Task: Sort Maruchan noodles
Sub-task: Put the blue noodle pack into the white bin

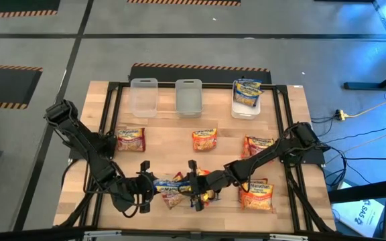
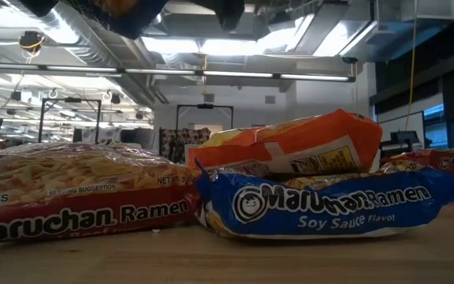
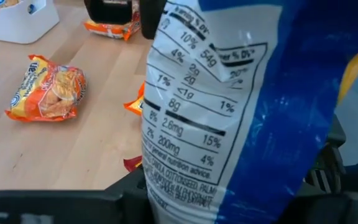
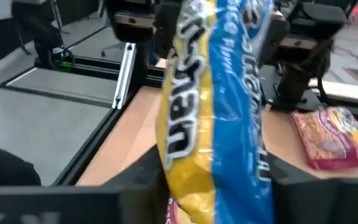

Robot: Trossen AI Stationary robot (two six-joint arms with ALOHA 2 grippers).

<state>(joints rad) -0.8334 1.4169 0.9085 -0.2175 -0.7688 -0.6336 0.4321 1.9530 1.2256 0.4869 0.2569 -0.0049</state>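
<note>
A blue-and-yellow Maruchan packet (image 1: 164,181) hangs between my two grippers near the table's near edge. My left gripper (image 1: 146,186) is shut on one end and my right gripper (image 1: 194,187) on the other. The packet fills the left wrist view, nutrition label (image 3: 191,118) facing the camera, and stands edge-on in the right wrist view (image 4: 229,106). In the low view, another blue packet (image 2: 329,207) lies flat on the table with an orange one (image 2: 290,151) resting on it and a red one (image 2: 77,193) beside it. My left gripper pinches the blue packet's end (image 3: 185,193) between its two fingers, coming level from the table's left. The packet stands on edge, off the table. My right gripper pinches the opposite end (image 4: 210,193) between its fingers, level from the table's right, with the yellow edge lowest.
Three tubs stand along the far edge: left (image 1: 144,97), middle (image 1: 188,98) and right (image 1: 246,107), the right one holding a blue packet (image 1: 247,91). Loose packets lie on the table: some red (image 1: 131,139), some orange (image 1: 204,139) and one blue. A black frame (image 1: 193,85) rims the table.
</note>
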